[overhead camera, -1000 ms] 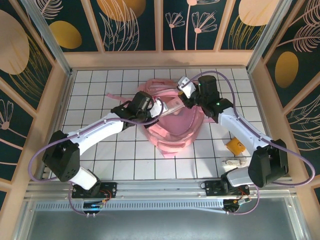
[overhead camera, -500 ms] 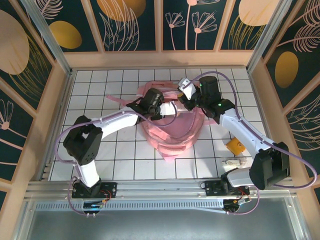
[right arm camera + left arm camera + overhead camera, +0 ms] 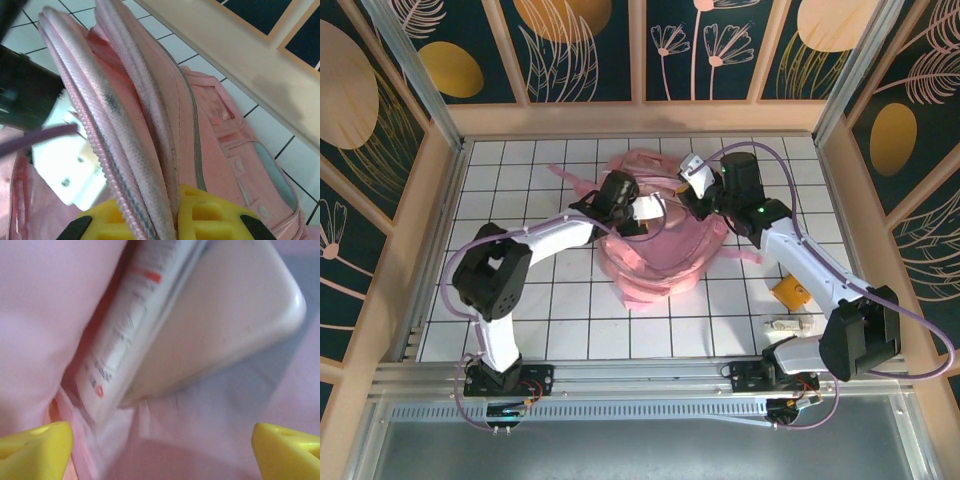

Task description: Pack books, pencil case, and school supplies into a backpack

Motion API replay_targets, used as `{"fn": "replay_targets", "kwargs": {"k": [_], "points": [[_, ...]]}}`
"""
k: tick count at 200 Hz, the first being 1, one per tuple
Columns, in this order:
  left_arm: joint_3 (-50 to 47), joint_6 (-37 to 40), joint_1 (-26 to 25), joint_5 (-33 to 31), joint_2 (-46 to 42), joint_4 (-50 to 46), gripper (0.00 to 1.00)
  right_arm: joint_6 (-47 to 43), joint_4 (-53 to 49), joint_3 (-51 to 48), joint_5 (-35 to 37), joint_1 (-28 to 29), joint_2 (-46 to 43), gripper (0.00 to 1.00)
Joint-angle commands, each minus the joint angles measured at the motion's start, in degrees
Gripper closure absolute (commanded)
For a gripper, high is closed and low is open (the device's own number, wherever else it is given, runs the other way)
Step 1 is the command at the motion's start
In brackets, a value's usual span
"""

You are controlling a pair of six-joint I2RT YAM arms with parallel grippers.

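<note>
Top external view: a large light-pink backpack (image 3: 665, 262) lies in the middle of a white gridded table (image 3: 520, 300), its mouth held open. The right gripper (image 3: 692, 190) sits at the bag's upper right edge. In the right wrist view its yellow fingers (image 3: 210, 212) are pressed together on the backpack's zipper rim (image 3: 125, 125), pinching it upward.

The left gripper (image 3: 642, 213) reaches into the opening from the left. In the left wrist view its yellow fingertips (image 3: 35, 447) sit at the two lower corners of the frame, spread wide with nothing between them. Just ahead of them, inside the bag, lie a clear packet with red print (image 3: 125, 330) and the pale pencil case (image 3: 220, 325). They touch side by side, long axes running from lower left to upper right.

A small orange square item (image 3: 790, 292) and a tiny whitish item (image 3: 786, 325) sit on the table at lower right, well apart from the bag. They lie close beside the right arm, which is busy holding the rim, so the left arm would likely have to cross over.
</note>
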Motion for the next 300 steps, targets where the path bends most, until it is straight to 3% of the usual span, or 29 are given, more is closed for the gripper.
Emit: {"fn": "replay_targets", "kwargs": {"k": [1, 30, 62, 87, 108, 132, 144, 157, 169, 185, 205, 228, 244, 258, 275, 300], "points": [[-5.09, -1.62, 0.47, 6.93, -11.59, 2.83, 0.08, 0.19, 5.44, 0.17, -5.96, 1.09, -3.71, 1.00], [-16.47, -5.16, 0.54, 14.66, -26.44, 6.03, 0.07, -4.39, 5.44, -1.12, -5.92, 0.70, -3.94, 1.00], [-24.40, -11.02, 1.14, 17.49, -38.27, 9.36, 0.07, -13.84, 3.09, -2.42, -5.29, 0.52, -3.84, 1.00], [-27.14, -17.08, 3.74, 20.16, -42.65, 11.21, 0.08, -20.05, 3.30, -5.35, -5.37, 0.73, -4.29, 1.00], [-30.02, -22.26, 8.13, 18.72, -43.76, 17.99, 0.11, -31.93, 5.15, -11.50, -7.66, 1.69, -7.61, 1.00], [-26.87, -19.56, 12.47, 18.42, -38.71, 13.47, 0.10, -41.92, 7.63, -16.57, -4.19, 1.97, -9.91, 0.88], [-23.53, -27.13, 16.55, 17.71, -34.00, 12.30, 0.08, -43.42, 4.47, -15.49, -3.54, 2.00, -9.78, 0.75], [-19.26, -36.74, 23.01, 24.83, -29.67, 9.30, 0.09, -42.76, 1.36, -14.08, -5.16, 2.08, -10.11, 0.55], [-18.39, -40.94, 25.45, 25.98, -28.06, 8.54, 0.11, -43.59, -5.12, -11.92, -6.48, 2.69, -9.79, 0.46], [-18.58, -40.48, 25.61, 28.29, -26.26, 6.63, 0.10, -44.51, -11.99, -10.27, -6.41, 4.43, -9.84, 0.45], [-17.82, -38.12, 25.66, 31.41, -21.73, 3.25, 0.21, -40.84, -20.65, -5.60, -9.33, 6.27, -9.76, 0.38], [-17.71, -30.86, 25.61, 34.71, -17.12, 0.64, 0.24, -34.13, -29.01, -0.46, -13.67, 8.93, -9.46, 0.33], [-17.24, -30.90, 25.62, 32.36, -14.57, 3.05, 0.26, -30.31, -30.54, 0.46, -17.16, 9.79, -9.86, 0.33], [-16.70, -24.76, 25.61, 36.29, -12.69, 2.90, 0.30, -26.51, -28.85, 0.43, -20.03, 10.19, -10.41, 0.33], [-15.99, -16.64, 25.61, 40.56, -10.68, 1.39, 0.33, -13.45, -16.06, -1.57, -18.17, 11.36, -11.25, 0.32], [-14.59, 2.66, 25.60, 41.64, -8.23, -5.76, 0.35, 21.02, 15.21, -8.14, 2.48, 13.93, -11.67, 0.32]]}}
